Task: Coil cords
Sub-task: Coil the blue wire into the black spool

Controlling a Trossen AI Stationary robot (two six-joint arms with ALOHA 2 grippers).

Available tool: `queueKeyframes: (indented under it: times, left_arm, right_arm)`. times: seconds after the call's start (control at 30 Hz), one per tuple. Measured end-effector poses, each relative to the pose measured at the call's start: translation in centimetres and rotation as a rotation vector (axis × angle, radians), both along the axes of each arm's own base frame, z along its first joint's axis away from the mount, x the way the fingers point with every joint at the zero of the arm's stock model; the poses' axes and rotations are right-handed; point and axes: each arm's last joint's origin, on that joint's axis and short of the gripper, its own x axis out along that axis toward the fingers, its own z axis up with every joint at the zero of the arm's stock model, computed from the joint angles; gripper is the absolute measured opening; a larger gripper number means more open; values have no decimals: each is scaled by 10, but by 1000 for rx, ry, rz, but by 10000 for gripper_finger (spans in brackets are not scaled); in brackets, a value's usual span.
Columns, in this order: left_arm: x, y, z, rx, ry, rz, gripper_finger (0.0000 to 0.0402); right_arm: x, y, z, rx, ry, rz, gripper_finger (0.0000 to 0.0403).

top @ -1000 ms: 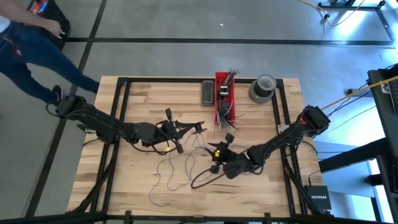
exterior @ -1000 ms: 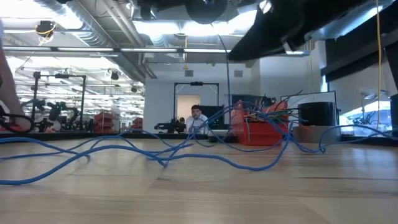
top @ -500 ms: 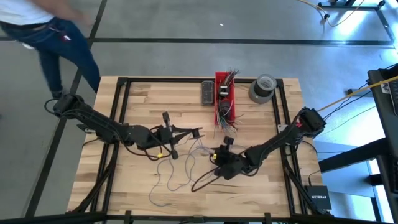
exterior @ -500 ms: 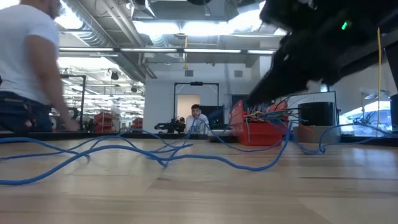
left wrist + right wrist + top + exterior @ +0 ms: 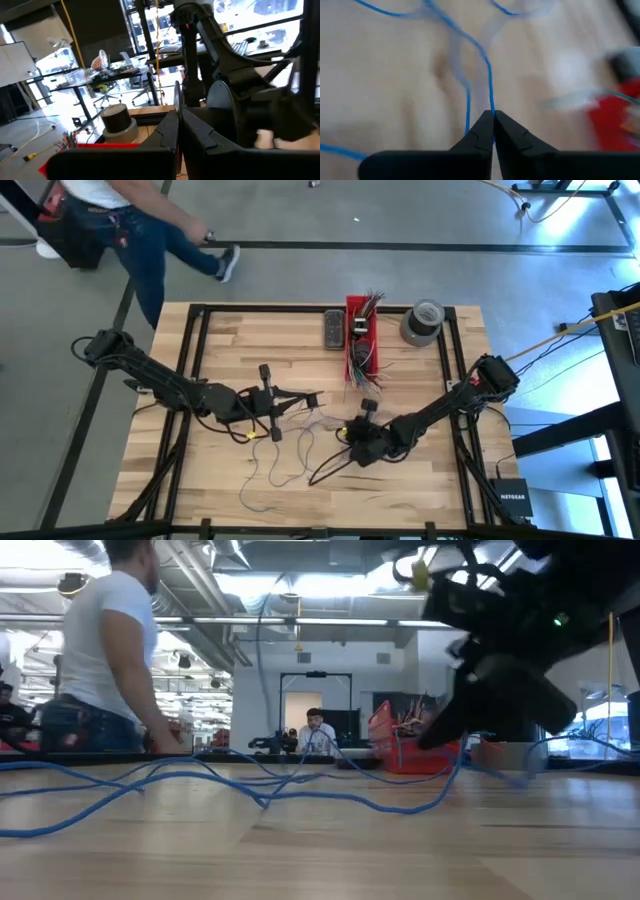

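Note:
Several thin cords [image 5: 272, 463] lie in loose loops on the wooden table's middle; the low view shows them as blue strands [image 5: 300, 790]. My left gripper [image 5: 315, 397] is shut, held level above the table's middle and pointing right. One blue strand [image 5: 262, 650] rises from the table toward it. To its right, my right gripper [image 5: 347, 432] slants down to the tabletop and is shut on a blue cord [image 5: 487, 75]. My left gripper is shut with a thin cord [image 5: 176, 97] at its fingertips, pinched between the two fingers. The cord hangs below the gripper, slack, down to the table. My right gripper pinches one blue cord [image 5: 491, 107] at the very tips of its two fingers. The fingers slant down from the table's right side. The cord runs on from the tips, lying slack on the wood.
A red bin [image 5: 360, 330] of short coloured wire ends stands at the far middle, with a dark box [image 5: 334, 328] to its left and a grey tape roll [image 5: 422, 320] to its right. A person [image 5: 130, 220] walks past the far left corner.
My right gripper has sunk to the table, tipped downward and shut on the blue cord. My left gripper has drawn back a little toward the table's left and up, and a blue strand now rises from the table. A person has walked along the left side.

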Motion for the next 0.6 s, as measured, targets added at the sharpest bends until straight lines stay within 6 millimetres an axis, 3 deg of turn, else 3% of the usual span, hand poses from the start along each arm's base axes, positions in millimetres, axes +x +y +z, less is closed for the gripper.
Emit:
queueKeyframes:
  times: [0.27,0.4,0.53,0.6]
  left_arm:
    - [-47,-21,28,19,-9,-38,4]
    - [-72,-24,32,30,51,157,5]
    - [-90,-23,29,48,120,556,3]
    - [-93,-24,30,61,128,556,4]
  right_arm:
    - [-64,7,43,19,-40,-230,10]
    - [-91,9,49,29,-57,-354,5]
    - [-105,9,51,16,-59,-420,8]
    - [-107,7,51,12,-44,-447,6]
